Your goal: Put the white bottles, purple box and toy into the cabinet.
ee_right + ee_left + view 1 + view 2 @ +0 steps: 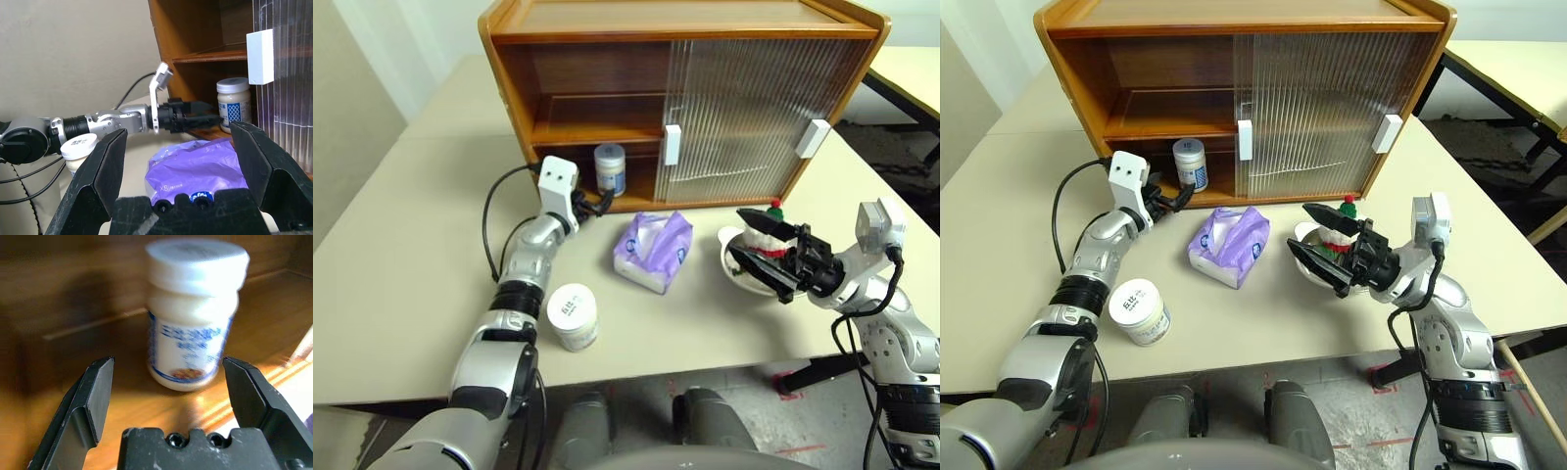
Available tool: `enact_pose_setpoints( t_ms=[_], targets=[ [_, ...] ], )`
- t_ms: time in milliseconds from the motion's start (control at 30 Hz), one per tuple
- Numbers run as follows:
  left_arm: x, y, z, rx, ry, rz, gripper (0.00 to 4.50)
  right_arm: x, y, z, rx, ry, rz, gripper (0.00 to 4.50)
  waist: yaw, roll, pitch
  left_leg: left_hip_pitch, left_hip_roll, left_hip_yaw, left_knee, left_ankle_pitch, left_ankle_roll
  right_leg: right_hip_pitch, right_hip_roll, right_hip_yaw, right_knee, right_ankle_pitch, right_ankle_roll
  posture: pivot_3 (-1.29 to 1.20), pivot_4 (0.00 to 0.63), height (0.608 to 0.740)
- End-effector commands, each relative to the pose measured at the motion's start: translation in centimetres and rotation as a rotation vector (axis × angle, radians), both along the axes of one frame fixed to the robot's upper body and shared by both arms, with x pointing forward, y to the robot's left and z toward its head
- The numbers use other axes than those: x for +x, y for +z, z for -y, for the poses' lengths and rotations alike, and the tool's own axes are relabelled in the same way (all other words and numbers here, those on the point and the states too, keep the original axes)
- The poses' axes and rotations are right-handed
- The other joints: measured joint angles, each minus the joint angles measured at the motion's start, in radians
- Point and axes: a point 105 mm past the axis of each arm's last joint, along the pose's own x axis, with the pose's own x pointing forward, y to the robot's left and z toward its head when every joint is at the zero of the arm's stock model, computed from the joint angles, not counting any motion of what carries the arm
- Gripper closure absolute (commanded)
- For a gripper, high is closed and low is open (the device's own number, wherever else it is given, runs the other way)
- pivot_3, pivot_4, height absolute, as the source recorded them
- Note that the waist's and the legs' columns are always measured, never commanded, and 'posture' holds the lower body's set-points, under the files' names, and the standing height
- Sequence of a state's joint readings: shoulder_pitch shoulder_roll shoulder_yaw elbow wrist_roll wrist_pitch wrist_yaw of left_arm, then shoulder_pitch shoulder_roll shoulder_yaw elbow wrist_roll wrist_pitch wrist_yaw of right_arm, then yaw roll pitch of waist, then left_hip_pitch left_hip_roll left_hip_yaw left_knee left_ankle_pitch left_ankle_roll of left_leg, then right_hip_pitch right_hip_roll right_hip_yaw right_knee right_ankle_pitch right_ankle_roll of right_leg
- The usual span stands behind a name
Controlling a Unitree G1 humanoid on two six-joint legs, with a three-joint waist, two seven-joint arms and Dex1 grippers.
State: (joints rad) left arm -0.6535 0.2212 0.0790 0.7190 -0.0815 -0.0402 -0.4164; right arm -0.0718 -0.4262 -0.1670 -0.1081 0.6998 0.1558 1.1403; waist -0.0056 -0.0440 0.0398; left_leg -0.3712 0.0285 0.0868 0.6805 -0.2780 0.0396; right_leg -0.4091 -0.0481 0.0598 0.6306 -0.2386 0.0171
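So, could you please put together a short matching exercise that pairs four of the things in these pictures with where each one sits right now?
Things:
1. bottle on the shelf
2. bottle on the table
3. purple box
4. toy

Places:
A. beside the left forearm, nearest the table's front edge
B. in a white dish, behind the right gripper
C. on the cabinet's lower shelf, just ahead of the open left gripper
D. mid-table, before the sliding doors

Pairs: 1-C, 2-A, 3-D, 4-B

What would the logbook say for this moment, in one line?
left gripper: open | white plastic jar: on cabinet lower shelf | right gripper: open
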Motion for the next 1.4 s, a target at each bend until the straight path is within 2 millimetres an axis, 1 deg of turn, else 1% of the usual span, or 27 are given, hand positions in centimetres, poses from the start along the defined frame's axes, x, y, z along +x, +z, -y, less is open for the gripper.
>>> enact_pose_setpoints(
  t_ms=[33, 67, 100, 233, 333, 433, 567, 700, 800, 933, 1033, 1167, 1267, 1400],
  targets=[
    [0.0, 0.4, -0.7, -0.034, 0.036, 0.004, 0.97, 0.1, -0.3, -0.1, -0.006, 0.013, 0.004, 0.0, 0.001, 0.0, -0.001, 0.0, 0.0, 0.0, 0.0, 0.0, 0.0, 0.0, 0.0, 0.0, 0.0, 0.0, 0.0, 0.04, 0.0, 0.74],
    [0.1, 0.5, -0.7, -0.041, 0.04, 0.001, 1.38, 0.2, -0.2, -0.1, -0.007, 0.014, 0.006, 0.0, 0.001, 0.0, -0.001, 0.001, 0.0, 0.0, 0.0, 0.0, 0.0, 0.0, 0.0, 0.0, 0.0, 0.0, 0.0, 0.04, 0.0, 0.74],
    [0.1, 0.5, -0.6, -0.045, 0.042, -0.002, 1.68, 0.3, -0.2, -0.1, -0.01, 0.015, 0.009, 0.0, 0.001, 0.0, -0.001, 0.001, 0.0, 0.0, 0.0, 0.0, 0.0, 0.001, 0.0, 0.0, 0.0, 0.0, 0.0, 0.04, 0.0, 0.74],
    [0.5, 0.6, -0.6, -0.065, 0.068, -0.008, 3.23, 0.5, -0.2, -0.2, -0.012, 0.016, 0.014, 0.0, 0.0, 0.0, -0.001, 0.001, 0.0, 0.0, 0.001, 0.0, 0.0, 0.001, 0.0, 0.0, 0.0, 0.001, 0.0, 0.04, 0.0, 0.74],
    [0.6, 0.7, 0.2, -0.11, 0.063, -0.015, 4.44, 0.3, -0.4, -0.3, -0.01, 0.02, 0.012, 0.0, -0.004, 0.0, -0.001, 0.001, 0.0, 0.0, 0.0, 0.0, 0.0, 0.0, 0.001, 0.0, 0.0, 0.001, 0.0, 0.04, 0.0, 0.74],
    [0.7, 0.7, 0.9, -0.148, 0.066, -0.023, 4.48, 0.2, -0.4, -0.4, -0.008, 0.019, 0.012, 0.0, -0.003, 0.0, -0.001, 0.001, 0.0, 0.0, 0.001, 0.0, 0.0, 0.0, 0.001, 0.0, 0.001, 0.002, -0.001, 0.03, 0.0, 0.74],
    [1.1, 1.0, 0.9, -0.187, 0.094, -0.02, 4.48, 0.1, -0.5, -0.1, -0.03, 0.013, 0.009, 0.0, -0.001, -0.001, -0.002, 0.001, 0.0, 0.001, 0.001, 0.0, 0.0, 0.0, 0.001, 0.0, 0.001, 0.002, -0.001, 0.03, 0.0, 0.74],
    [1.1, 1.6, 0.8, -0.188, 0.099, 0.003, 4.48, -0.1, -0.7, 0.9, -0.049, -0.013, 0.007, 0.0, -0.002, -0.001, -0.002, 0.001, 0.0, 0.001, 0.001, 0.0, 0.0, 0.0, 0.001, 0.0, 0.0, 0.002, -0.001, 0.02, 0.0, 0.74],
    [0.8, 1.3, 1.1, -0.22, 0.105, 0.003, 4.48, 0.0, -0.4, 1.7, -0.052, -0.037, 0.015, 0.0, -0.002, -0.001, -0.002, 0.001, 0.0, 0.0, 0.001, 0.0, 0.0, 0.0, 0.001, 0.0, 0.0, 0.002, 0.0, 0.02, 0.0, 0.74],
    [1.0, 1.2, 1.4, -0.262, 0.113, -0.013, 4.48, 0.0, -0.4, 1.5, -0.052, -0.032, 0.017, 0.0, -0.002, -0.001, -0.002, 0.001, 0.0, 0.0, 0.001, 0.0, 0.0, 0.001, 0.001, 0.0, 0.0, 0.002, -0.001, 0.01, 0.0, 0.74],
    [1.3, 1.2, 1.6, -0.219, 0.098, -0.012, 4.48, 0.0, -0.4, 1.4, -0.052, -0.03, 0.018, 0.0, -0.003, -0.001, -0.002, 0.001, 0.0, 0.001, 0.001, 0.0, 0.0, 0.001, 0.001, 0.0, 0.0, 0.002, -0.001, 0.01, 0.0, 0.74],
    [2.0, 1.2, 1.2, -0.172, 0.105, -0.019, 4.48, -0.1, -0.4, 1.3, -0.054, -0.026, 0.016, 0.0, -0.003, -0.001, -0.002, 0.001, -0.001, 0.001, 0.001, 0.001, 0.0, 0.001, 0.001, 0.0, 0.0, 0.002, 0.0, 0.01, 0.0, 0.74],
    [2.4, 0.9, 1.0, -0.117, 0.107, -0.038, 4.48, -0.2, -0.4, 1.4, -0.057, -0.032, 0.016, 0.0, -0.003, -0.002, -0.002, 0.001, -0.001, 0.0, 0.001, 0.001, 0.0, 0.001, 0.001, 0.0, 0.0, 0.002, 0.0, 0.0, 0.0, 0.74],
    [2.6, 0.5, 0.9, -0.094, 0.1, -0.059, 4.48, -0.2, -0.3, 1.5, -0.059, -0.039, 0.02, 0.0, -0.003, -0.002, -0.003, 0.001, -0.001, 0.0, 0.001, 0.001, -0.001, 0.002, 0.001, 0.0, 0.0, 0.002, 0.0, 0.0, 0.0, 0.74]
  ],
)
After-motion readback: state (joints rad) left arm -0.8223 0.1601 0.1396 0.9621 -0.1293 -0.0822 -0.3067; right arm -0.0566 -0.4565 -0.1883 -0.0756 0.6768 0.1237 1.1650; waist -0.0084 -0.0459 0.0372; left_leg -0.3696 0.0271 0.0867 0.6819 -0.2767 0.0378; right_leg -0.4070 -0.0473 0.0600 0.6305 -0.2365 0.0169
